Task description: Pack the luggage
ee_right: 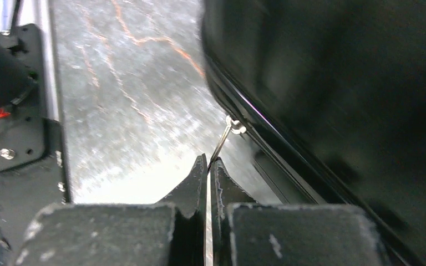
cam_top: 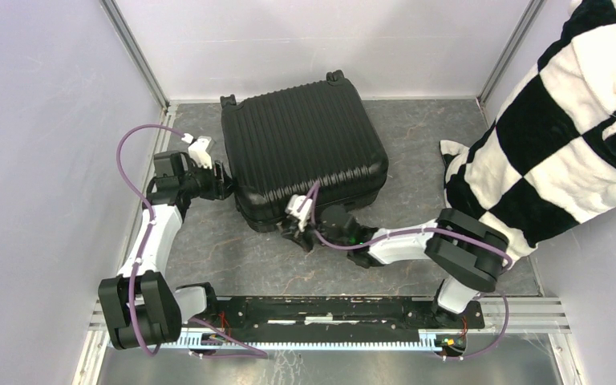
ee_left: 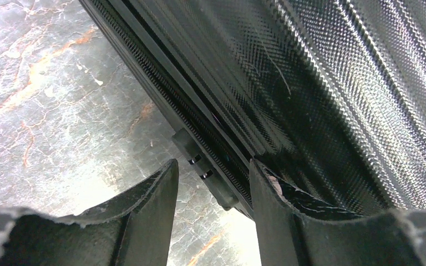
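The luggage (cam_top: 305, 148), a black ribbed hard-shell suitcase, lies flat and closed in the middle of the table. My left gripper (cam_top: 223, 183) is at its left near corner. In the left wrist view the left gripper (ee_left: 213, 177) is open and straddles the zipper seam (ee_left: 199, 138). One finger (ee_left: 272, 205) lies over the shell; the other is over the table. My right gripper (cam_top: 301, 233) is at the suitcase's front edge. In the right wrist view the right gripper (ee_right: 208, 163) is shut on the thin metal zipper pull (ee_right: 222, 141), which hangs from the seam.
A black-and-white checkered cloth (cam_top: 561, 120) fills the right side and reaches onto the table. Pale walls with metal posts enclose the left and back. The arms' black mounting rail (cam_top: 329, 309) runs along the near edge. A black mount (ee_right: 5, 111) shows left in the right wrist view.
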Robot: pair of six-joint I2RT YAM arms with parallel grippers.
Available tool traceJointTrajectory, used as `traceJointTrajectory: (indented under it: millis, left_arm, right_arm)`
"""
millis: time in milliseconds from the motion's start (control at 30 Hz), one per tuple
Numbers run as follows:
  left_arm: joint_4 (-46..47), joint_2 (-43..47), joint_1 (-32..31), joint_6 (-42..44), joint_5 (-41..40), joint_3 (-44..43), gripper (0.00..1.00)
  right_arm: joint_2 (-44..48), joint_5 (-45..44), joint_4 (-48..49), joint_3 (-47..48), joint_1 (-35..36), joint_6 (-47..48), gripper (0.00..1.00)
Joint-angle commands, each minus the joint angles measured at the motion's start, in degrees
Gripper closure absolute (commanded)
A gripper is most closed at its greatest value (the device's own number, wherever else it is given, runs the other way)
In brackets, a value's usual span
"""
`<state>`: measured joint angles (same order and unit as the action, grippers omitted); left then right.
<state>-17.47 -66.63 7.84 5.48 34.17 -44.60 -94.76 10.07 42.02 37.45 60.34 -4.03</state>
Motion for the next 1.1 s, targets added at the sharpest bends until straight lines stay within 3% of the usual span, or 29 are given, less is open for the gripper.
traceJointTrajectory:
  millis: [0, 100, 267, 400, 500, 633, 767, 1067]
  left_arm:
    - [1.3, 1.4, -3.0, -3.9, 7.7, 0.6, 0.43]
    - [0.2, 1.8, -3.0, -2.7, 7.4, 0.6, 0.43]
    - [-3.5, 2.5, -1.5, 0.6, 5.5, -1.6, 0.43]
    - [-5.4, 0.9, 2.5, 3.5, 4.7, -5.8, 0.43]
    - [-3.8, -1.4, 5.4, 4.0, 3.2, -7.8, 0.42]
    - [0.7, -5.8, 6.4, 3.6, -3.1, -9.4, 0.42]
    - [5.7, -12.2, 6.5, -0.9, -9.3, -15.6, 0.4]
    - [17.0, -27.9, 5.0, -16.0, -20.1, -28.8, 0.35]
  right_arm:
    - [-4.1, 5.2, -3.0, 9.7, 8.1, 2.6, 1.0]
    - [-5.8, 4.5, -4.8, 12.1, 9.9, 1.7, 0.98]
    - [0.7, -5.1, -6.5, 4.9, 7.8, -2.7, 0.61]
    - [12.2, -13.6, -5.0, -8.7, 1.4, -11.1, 0.51]
    - [22.4, -18.5, -6.0, -17.7, -5.4, -18.4, 0.5]
    - [30.8, -23.1, -14.3, -21.1, -15.7, -24.2, 0.52]
    - [29.8, -21.1, -19.1, -17.5, -23.5, -27.2, 0.53]
    - [23.8, -18.6, -15.8, -12.7, -35.3, -33.8, 0.56]
